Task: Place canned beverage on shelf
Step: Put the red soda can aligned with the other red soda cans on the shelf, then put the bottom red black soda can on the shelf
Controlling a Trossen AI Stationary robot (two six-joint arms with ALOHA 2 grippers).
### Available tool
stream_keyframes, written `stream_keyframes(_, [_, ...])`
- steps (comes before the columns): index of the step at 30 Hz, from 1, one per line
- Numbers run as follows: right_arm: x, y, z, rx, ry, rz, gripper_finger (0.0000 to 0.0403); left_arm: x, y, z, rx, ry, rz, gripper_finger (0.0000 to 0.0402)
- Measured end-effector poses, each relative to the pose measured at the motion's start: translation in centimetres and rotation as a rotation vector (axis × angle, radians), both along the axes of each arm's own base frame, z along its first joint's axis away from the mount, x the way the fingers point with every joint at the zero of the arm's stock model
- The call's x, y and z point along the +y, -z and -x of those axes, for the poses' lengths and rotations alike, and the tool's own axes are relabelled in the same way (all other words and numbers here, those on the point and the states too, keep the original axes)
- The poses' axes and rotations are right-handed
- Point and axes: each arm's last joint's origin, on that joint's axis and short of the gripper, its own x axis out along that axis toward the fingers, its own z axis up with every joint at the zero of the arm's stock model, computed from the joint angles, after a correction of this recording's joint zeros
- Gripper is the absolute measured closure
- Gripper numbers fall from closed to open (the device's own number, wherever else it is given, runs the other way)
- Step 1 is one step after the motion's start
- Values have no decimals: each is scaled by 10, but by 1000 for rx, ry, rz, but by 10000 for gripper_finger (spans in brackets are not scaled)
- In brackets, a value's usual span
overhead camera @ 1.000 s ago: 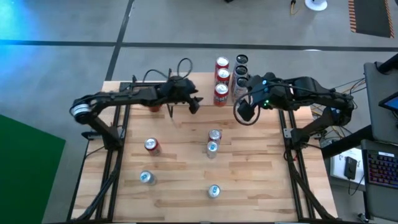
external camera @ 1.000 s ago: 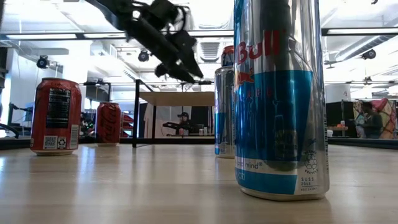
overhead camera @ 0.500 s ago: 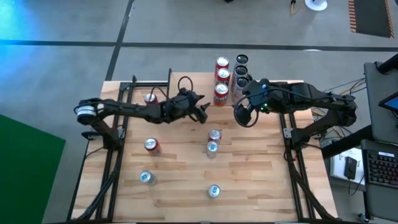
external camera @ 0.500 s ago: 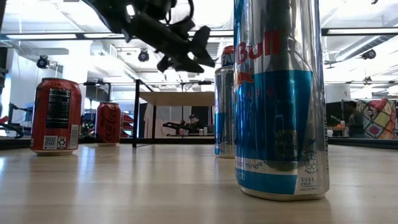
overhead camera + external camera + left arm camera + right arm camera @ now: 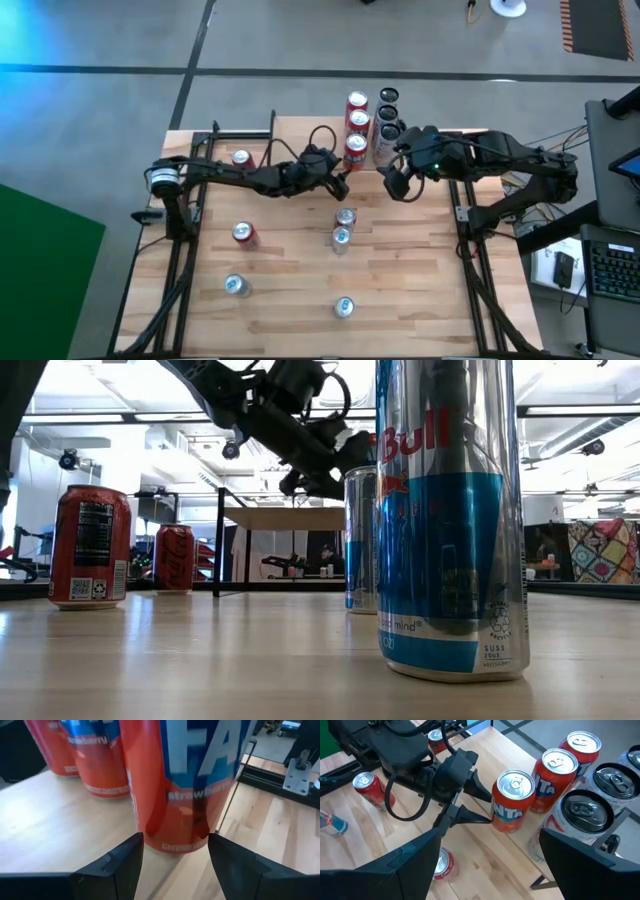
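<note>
Three red strawberry soda cans stand in a row at the table's far middle; the nearest one (image 5: pixel 354 150) (image 5: pixel 175 780) (image 5: pixel 512 800) stands upright on its base. My left gripper (image 5: pixel 342 185) (image 5: pixel 175 842) (image 5: pixel 489 810) is open and low, pointing at that can's lower side from the table's left, its fingers just short of the can. My right gripper (image 5: pixel 397 185) (image 5: pixel 487 855) hangs open above the table right of the cans, holding nothing. The shelf (image 5: pixel 285 518) stands at the far middle on thin black legs. My left gripper's fingertips (image 5: pixel 491 820) come level from the table's left at the lower side (image 5: pixel 175 837) of the nearest red can. I cannot tell whether they touch it. The can stands upright on the shelf.
Dark-topped cans (image 5: pixel 387 115) stand right beside the red row. A red can (image 5: pixel 241 158) stands at the far left by the shelf's black frame. Several more cans (image 5: pixel 342 227) (image 5: pixel 243 234) (image 5: pixel 236 285) (image 5: pixel 343 307) are scattered over the near half.
My left gripper has swung toward the table's right and downward, ending at the nearest red can in the far row. The red can at the far left, earlier covered by the arm, now shows.
</note>
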Motion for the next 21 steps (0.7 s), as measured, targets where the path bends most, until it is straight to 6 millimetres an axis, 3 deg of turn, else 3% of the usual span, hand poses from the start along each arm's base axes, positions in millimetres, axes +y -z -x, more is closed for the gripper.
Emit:
stream_keyframes(10, [0, -4, 8, -10, -12, 19, 76, 16, -8, -8, 23, -40, 2, 193])
stream_keyframes(15, [0, -5, 6, -12, -26, 33, 76, 18, -12, 5, 103, -78, 40, 193])
stream_keyframes(21, [0, -10, -10, -94, -80, 82, 76, 8, -16, 33, 220, -112, 122, 193])
